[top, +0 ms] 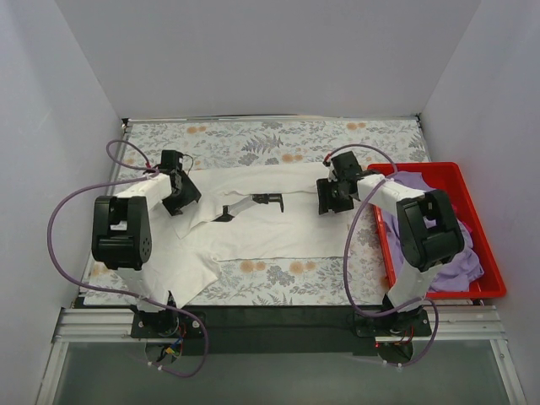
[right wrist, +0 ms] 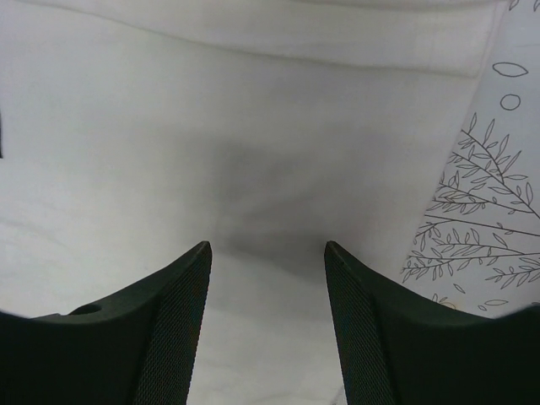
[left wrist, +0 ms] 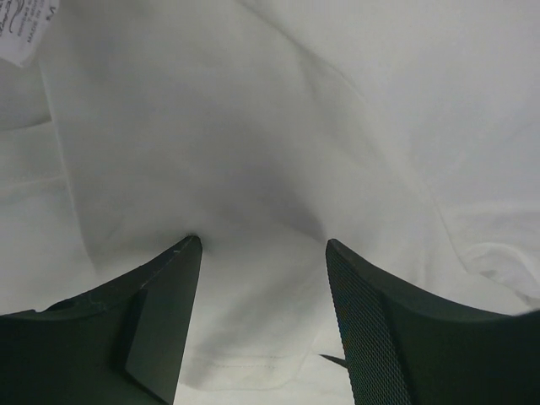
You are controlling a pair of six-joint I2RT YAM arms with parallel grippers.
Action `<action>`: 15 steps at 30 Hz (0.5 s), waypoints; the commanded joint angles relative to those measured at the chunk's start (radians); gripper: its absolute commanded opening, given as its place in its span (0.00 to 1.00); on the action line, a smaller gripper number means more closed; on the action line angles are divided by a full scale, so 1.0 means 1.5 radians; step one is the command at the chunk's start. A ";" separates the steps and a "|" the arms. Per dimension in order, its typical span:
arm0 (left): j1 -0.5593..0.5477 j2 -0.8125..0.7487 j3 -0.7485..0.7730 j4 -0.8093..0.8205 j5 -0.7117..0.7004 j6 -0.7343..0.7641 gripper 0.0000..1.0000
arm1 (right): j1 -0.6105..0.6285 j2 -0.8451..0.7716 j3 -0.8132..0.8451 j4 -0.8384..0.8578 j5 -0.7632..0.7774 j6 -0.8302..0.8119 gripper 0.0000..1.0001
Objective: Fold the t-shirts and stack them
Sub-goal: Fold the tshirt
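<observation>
The white t-shirt (top: 270, 232) lies spread across the middle of the table, its top part folded over so that the black robot-arm graphic (top: 253, 202) shows along the fold. My left gripper (top: 179, 205) is low over the shirt's left end, open, with only white cloth (left wrist: 253, 126) and a hem below its jaws. My right gripper (top: 329, 202) hovers over the shirt's right end, open, with flat white cloth (right wrist: 253, 169) under it and nothing between its fingers. The lavender t-shirt (top: 460, 257) lies bunched in the bin at the right.
The red plastic bin (top: 447, 171) stands along the table's right side. The floral tablecloth (top: 270, 139) covers the table and shows beside the shirt's edge (right wrist: 481, 194). A neck label (left wrist: 25, 29) sits at the far left. The shirt's left part drapes toward the near edge (top: 173, 274).
</observation>
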 commanded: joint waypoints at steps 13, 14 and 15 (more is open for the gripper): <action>-0.028 0.241 0.221 0.000 0.027 -0.021 0.57 | -0.082 0.224 0.208 0.000 0.106 -0.033 0.53; -0.029 0.255 0.268 -0.003 0.031 -0.023 0.57 | -0.085 0.233 0.222 -0.001 0.105 -0.040 0.53; -0.030 0.270 0.287 -0.006 0.036 -0.028 0.57 | -0.088 0.241 0.239 -0.002 0.102 -0.045 0.53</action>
